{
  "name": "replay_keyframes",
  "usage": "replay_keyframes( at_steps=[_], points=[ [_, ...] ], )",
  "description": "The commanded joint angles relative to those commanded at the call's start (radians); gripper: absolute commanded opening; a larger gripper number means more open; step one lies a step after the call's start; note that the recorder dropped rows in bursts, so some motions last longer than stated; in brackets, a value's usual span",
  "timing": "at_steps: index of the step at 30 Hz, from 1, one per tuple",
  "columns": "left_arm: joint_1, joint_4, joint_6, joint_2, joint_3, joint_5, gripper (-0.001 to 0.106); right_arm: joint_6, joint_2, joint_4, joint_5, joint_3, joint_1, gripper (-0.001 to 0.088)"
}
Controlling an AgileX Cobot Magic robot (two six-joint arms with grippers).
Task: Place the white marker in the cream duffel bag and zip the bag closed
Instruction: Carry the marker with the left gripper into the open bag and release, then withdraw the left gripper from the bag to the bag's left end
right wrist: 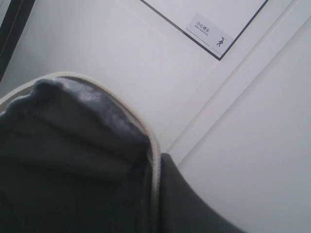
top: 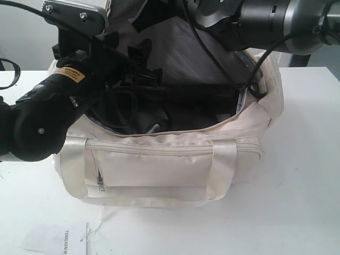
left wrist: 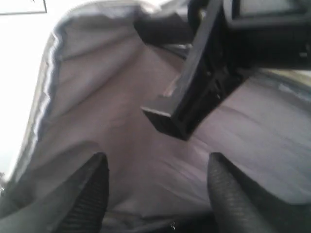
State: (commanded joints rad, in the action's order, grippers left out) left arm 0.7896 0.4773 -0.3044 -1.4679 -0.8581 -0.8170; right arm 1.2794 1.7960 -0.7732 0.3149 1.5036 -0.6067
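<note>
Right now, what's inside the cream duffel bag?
The cream duffel bag is unzipped, showing dark lining, with the open left claw inside its mouth. The white marker cannot be made out: the bottom is in shadow and partly covered by the left arm.

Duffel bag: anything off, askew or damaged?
Nothing damaged. Two oddities: a black cable from the right arm droops onto the open rim of the cream duffel bag, right side of the exterior view, a possible snag when zipping; and a loose thread seems to trail from its front bottom edge onto the table.

White table [top: 297,212]; cream duffel bag [top: 159,170], grey lining [left wrist: 107,87].
</note>
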Motion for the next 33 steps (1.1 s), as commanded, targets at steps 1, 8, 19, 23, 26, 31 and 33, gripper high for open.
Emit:
replay_keyframes(
  at_steps=[1, 8, 19, 23, 26, 31, 33],
  points=[
    [0.0, 0.01, -0.019, 0.017, 0.0, 0.038, 0.044, 0.0, 0.0, 0.0, 0.0, 0.0, 0.0, 0.0],
    [0.0, 0.034, -0.151, 0.126, 0.0, 0.312, 0.0, 0.0, 0.0, 0.0, 0.0, 0.0, 0.0, 0.0],
    [0.0, 0.034, -0.231, 0.255, 0.0, 0.661, 0.0, 0.0, 0.0, 0.0, 0.0, 0.0, 0.0, 0.0],
    [0.0, 0.03, -0.234, 0.288, 0.0, 0.856, 0.0, 0.0, 0.0, 0.0, 0.0, 0.0, 0.0, 0.0],
    [0.0, 0.03, -0.234, 0.305, 0.0, 0.978, 0.0, 0.0, 0.0, 0.0, 0.0, 0.0, 0.0, 0.0],
    [0.0, 0.028, -0.234, 0.328, -0.002, 1.175, 0.0, 0.0, 0.0, 0.0, 0.0, 0.0, 0.0, 0.0],
    [0.0, -0.004, -0.234, 0.328, -0.004, 1.26, 0.0, 0.0, 0.0, 0.0, 0.0, 0.0, 0.0, 0.0]
  ],
)
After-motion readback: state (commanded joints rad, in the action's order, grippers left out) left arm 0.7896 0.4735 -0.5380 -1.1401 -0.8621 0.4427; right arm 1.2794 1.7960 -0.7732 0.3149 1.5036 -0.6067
